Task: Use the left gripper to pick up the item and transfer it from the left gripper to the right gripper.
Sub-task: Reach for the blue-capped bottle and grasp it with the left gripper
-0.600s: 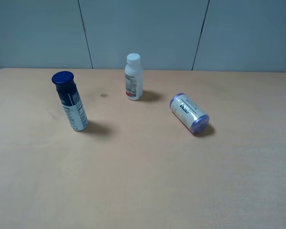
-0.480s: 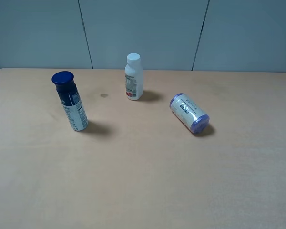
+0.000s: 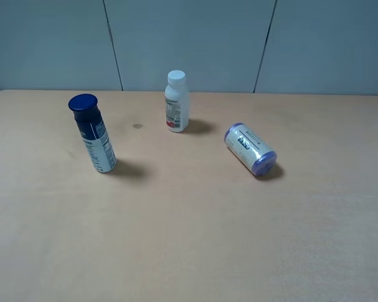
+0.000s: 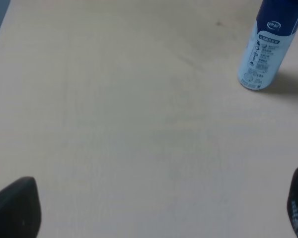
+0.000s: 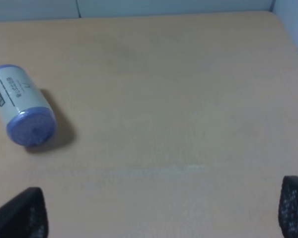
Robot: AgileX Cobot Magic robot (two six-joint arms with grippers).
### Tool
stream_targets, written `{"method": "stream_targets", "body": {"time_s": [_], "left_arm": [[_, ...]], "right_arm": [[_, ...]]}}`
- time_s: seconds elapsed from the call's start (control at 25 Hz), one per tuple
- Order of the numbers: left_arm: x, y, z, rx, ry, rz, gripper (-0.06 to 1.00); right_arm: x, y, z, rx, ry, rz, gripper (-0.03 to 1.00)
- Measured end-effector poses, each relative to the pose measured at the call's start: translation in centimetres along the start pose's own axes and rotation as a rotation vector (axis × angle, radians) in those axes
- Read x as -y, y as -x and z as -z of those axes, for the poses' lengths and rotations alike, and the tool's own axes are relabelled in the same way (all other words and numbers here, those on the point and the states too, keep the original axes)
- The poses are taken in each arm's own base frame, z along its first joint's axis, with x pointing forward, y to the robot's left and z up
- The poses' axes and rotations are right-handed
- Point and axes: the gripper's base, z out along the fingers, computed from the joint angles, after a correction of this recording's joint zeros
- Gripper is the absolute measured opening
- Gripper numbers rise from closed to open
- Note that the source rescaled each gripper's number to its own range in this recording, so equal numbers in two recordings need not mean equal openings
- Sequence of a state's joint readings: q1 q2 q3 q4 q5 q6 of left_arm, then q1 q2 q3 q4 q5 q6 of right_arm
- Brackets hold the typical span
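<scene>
The item, a tall slim bottle [image 3: 94, 135] with a dark blue cap and a blue-and-white label, stands upright on the left of the tan table [image 3: 189, 239]. Its lower body also shows in the left wrist view [image 4: 265, 44]. My left gripper [image 4: 158, 208] is open and empty, with only its two black fingertips [image 4: 15, 208] showing, well short of the bottle. My right gripper [image 5: 157, 210] is also open and empty, its fingertips [image 5: 295, 206] wide apart above bare table. Neither gripper nor arm appears in the exterior high view.
A small white bottle [image 3: 176, 102] with a white cap stands at the back middle. A stubby white can [image 3: 250, 149] with purple rims lies on its side right of centre, also in the right wrist view [image 5: 24, 112]. A grey wall runs behind the table.
</scene>
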State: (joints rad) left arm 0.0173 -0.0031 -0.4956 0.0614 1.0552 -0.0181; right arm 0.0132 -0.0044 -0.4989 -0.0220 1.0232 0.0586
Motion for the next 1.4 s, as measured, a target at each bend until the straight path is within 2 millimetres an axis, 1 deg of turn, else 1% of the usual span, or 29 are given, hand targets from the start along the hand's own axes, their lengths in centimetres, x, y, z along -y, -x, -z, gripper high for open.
{"method": "stream_targets", "body": {"time_s": [0.4, 0.52, 0.6, 0.68, 0.8, 0.88, 0.96, 1.12, 1.24, 1.4], "left_arm": [[0.0, 0.0, 0.0, -0.004, 0.000, -0.018, 1.00], [-0.1, 0.1, 0.5, -0.009, 0.004, -0.025, 1.00], [-0.1, 0.5, 1.1, -0.011, 0.006, -0.027, 1.00], [-0.1, 1.7, 1.6, -0.033, 0.007, -0.028, 1.00], [-0.1, 4.0, 1.6, -0.120, 0.007, -0.032, 1.00], [0.0, 5.9, 1.2, -0.192, 0.005, -0.032, 1.00], [0.1, 8.0, 0.8, -0.226, 0.000, -0.031, 1.00], [0.4, 11.6, -0.7, -0.295, -0.029, -0.020, 1.00], [0.7, 13.9, -2.4, -0.354, -0.052, -0.012, 1.00], [1.3, 16.5, -5.2, -0.435, -0.082, -0.036, 1.00]], "right_arm": [[0.0, 0.0, 0.0, 0.000, 0.000, 0.000, 1.00], [0.0, 0.0, 0.0, 0.000, 0.000, 0.000, 1.00], [0.0, 0.0, 0.0, 0.000, 0.000, 0.000, 1.00], [0.0, 0.0, 0.0, 0.000, 0.000, 0.000, 1.00], [0.0, 0.0, 0.0, 0.000, 0.000, 0.000, 1.00], [0.0, 0.0, 0.0, 0.000, 0.000, 0.000, 1.00], [0.0, 0.0, 0.0, 0.000, 0.000, 0.000, 1.00], [0.0, 0.0, 0.0, 0.000, 0.000, 0.000, 1.00], [0.0, 0.0, 0.0, 0.000, 0.000, 0.000, 1.00], [0.0, 0.0, 0.0, 0.000, 0.000, 0.000, 1.00]]}}
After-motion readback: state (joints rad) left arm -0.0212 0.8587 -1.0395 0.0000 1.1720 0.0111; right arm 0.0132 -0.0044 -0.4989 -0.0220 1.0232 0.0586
